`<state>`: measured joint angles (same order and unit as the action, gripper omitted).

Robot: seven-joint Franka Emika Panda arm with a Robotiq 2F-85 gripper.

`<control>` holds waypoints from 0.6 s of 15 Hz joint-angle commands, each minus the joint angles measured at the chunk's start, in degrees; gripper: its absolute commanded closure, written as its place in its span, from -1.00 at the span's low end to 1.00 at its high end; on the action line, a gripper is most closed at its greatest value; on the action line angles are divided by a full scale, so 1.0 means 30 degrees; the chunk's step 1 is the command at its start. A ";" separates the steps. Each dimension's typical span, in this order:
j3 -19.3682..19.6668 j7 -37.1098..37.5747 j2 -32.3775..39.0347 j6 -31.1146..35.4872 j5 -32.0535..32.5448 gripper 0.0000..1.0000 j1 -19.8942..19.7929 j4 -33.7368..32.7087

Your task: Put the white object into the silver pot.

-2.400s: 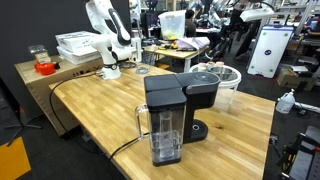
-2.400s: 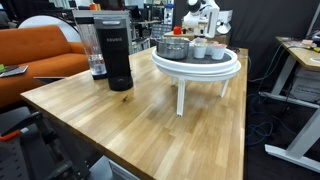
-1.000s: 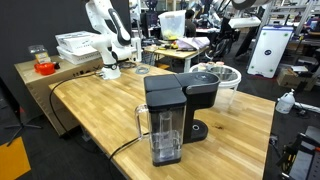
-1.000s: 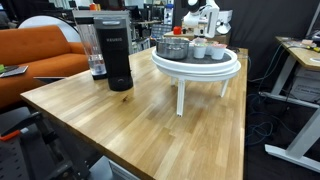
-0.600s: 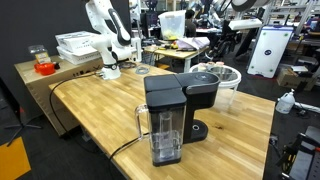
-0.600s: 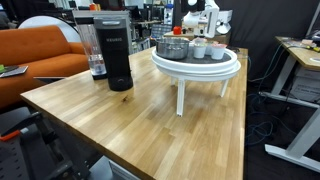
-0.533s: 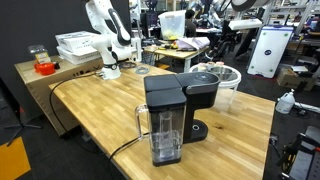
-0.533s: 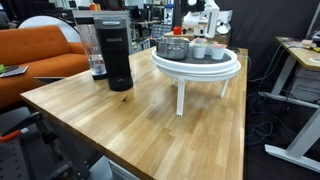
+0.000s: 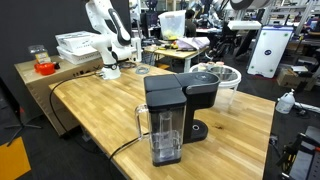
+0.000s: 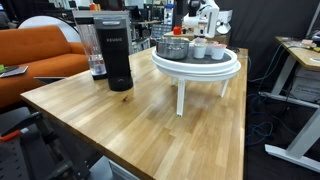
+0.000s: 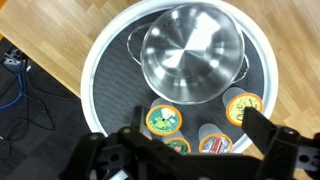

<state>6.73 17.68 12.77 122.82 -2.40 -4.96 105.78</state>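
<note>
The silver pot [image 11: 192, 55] stands empty on a round white tray [image 11: 100, 60]; it also shows in an exterior view [image 10: 172, 47]. Several white pods with coloured lids stand beside it: a green-yellow one [image 11: 163, 120], an orange one [image 11: 243, 108] and a red one [image 11: 214, 143]. Pods also show in an exterior view [image 10: 199, 49]. My gripper [image 11: 195, 122] is open and empty. It hangs above the pods, with one finger on each side of them. In the exterior views the arm [image 10: 205, 15] stands over the raised tray [image 10: 195, 63].
A black coffee maker [image 9: 170, 115] with a clear jug stands on the wooden table [image 10: 130, 120], also in the other view [image 10: 115, 55]. The tray sits on legs [image 10: 181, 95]. An orange sofa [image 10: 30, 55] lies beyond the table. Another white arm [image 9: 105, 40] stands at the back.
The arm above the tray has shifted slightly. The pot and the pods have not moved.
</note>
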 commanded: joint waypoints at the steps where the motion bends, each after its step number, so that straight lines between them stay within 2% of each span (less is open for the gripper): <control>1: 0.0086 -0.0123 0.0027 -0.0402 -0.0458 -1.00 -0.0187 -0.0074; 9: 0.0446 -0.0210 0.1036 -0.0070 0.1332 -1.00 0.0015 -0.0333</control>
<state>8.19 17.64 14.35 122.83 0.26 -5.14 106.27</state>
